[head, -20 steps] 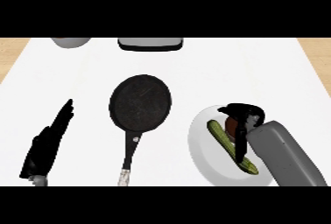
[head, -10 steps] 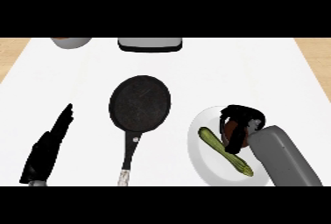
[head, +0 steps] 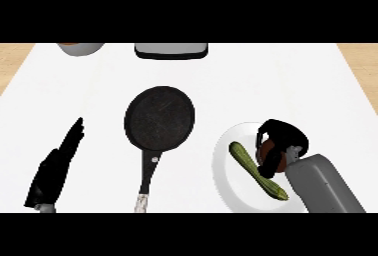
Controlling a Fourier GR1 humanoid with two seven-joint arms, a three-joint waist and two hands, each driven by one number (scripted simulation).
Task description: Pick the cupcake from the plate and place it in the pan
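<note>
On the plate, lower right: cupcake (head: 267, 149), mostly hidden; only a brown patch shows.
Right hand (head: 282, 136): over the plate (head: 225, 170), fingers (head: 271, 167) curled round the cupcake, grasping it.
Green vegetable (head: 255, 172): long, slanted, just left of those fingers.
Pan (head: 159, 119): dark, mid-counter (head: 295, 85), left of the plate, handle towards the lower edge.
Left hand (head: 55, 170): far left, fingers straight, holding nothing.
Top edge: bowl (head: 80, 48) and grey box (head: 171, 50), both cut off, hard to identify.
</note>
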